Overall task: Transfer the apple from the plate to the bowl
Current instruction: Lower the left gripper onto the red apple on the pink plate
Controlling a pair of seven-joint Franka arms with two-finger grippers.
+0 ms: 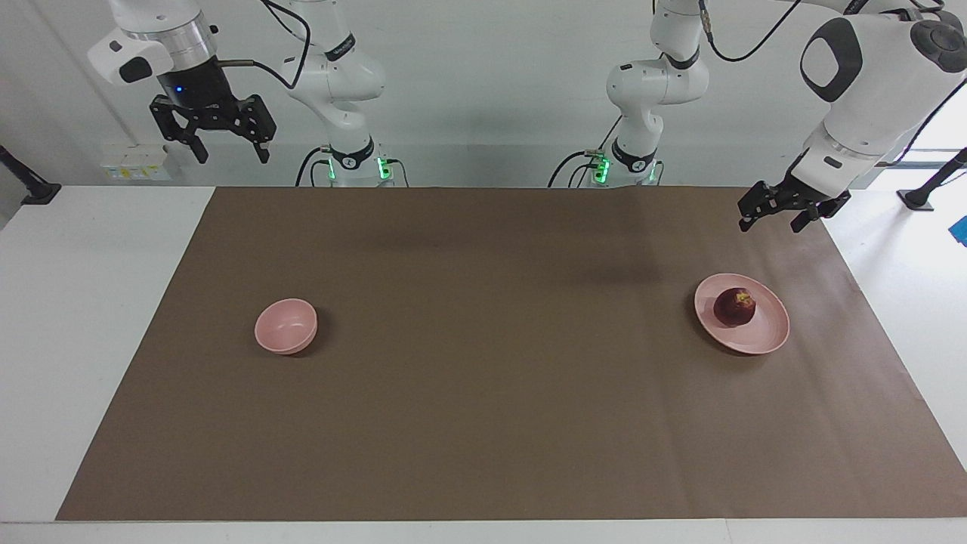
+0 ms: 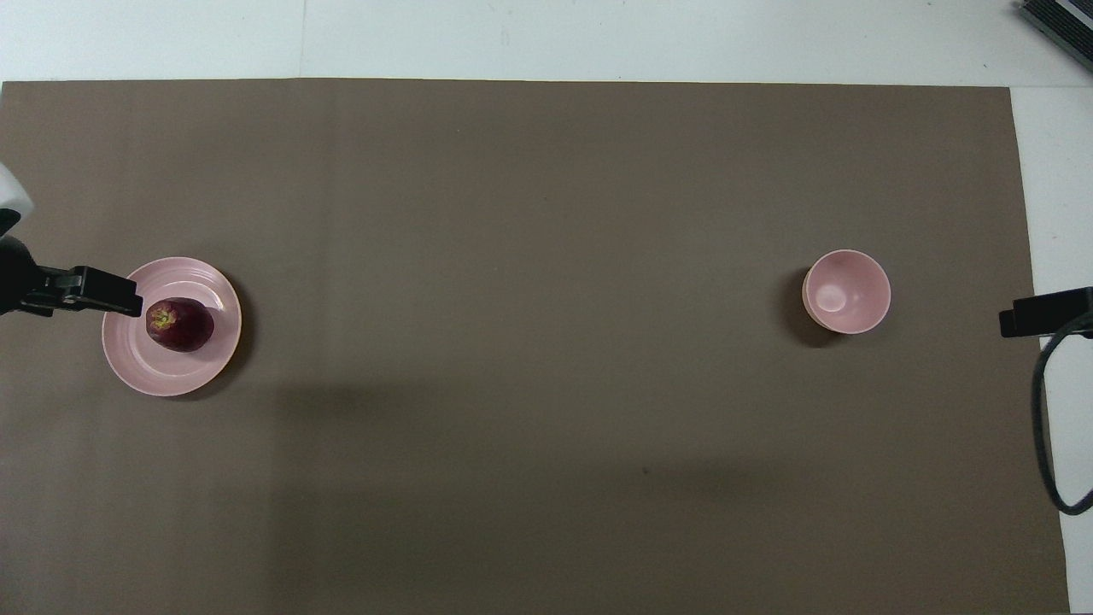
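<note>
The apple (image 1: 735,307) sits on the plate (image 1: 764,340) at the left arm's end of the table, its yellowish stem patch turned upward, and the bowl (image 1: 285,326) stands well apart from it toward the right arm's end, on the brown mat (image 1: 483,423). Nothing is gripped yet, so the step in hand looks like the reach for the fruit. The left gripper (image 1: 772,214) hangs in the air with its fingers spread wide and nothing between them, above the mat on the robots' side of the plate; from overhead its tip (image 2: 107,295) covers the plate's rim just beside the apple, but the facing view shows it well clear of both. To do this well, I'd bring it squarely over the apple's middle, keep the fingers pointing straight down, then descend until they straddle the widest part before closing; a round fruit rolls if nudged off-centre, and a shallow plate can skid. The left arm leans out from its base, forearm angled down, wrist bent so the fingers point almost straight down at the table. The right gripper (image 1: 214,130) waits high over its own end, fingers likewise spread, holding nothing.
</note>
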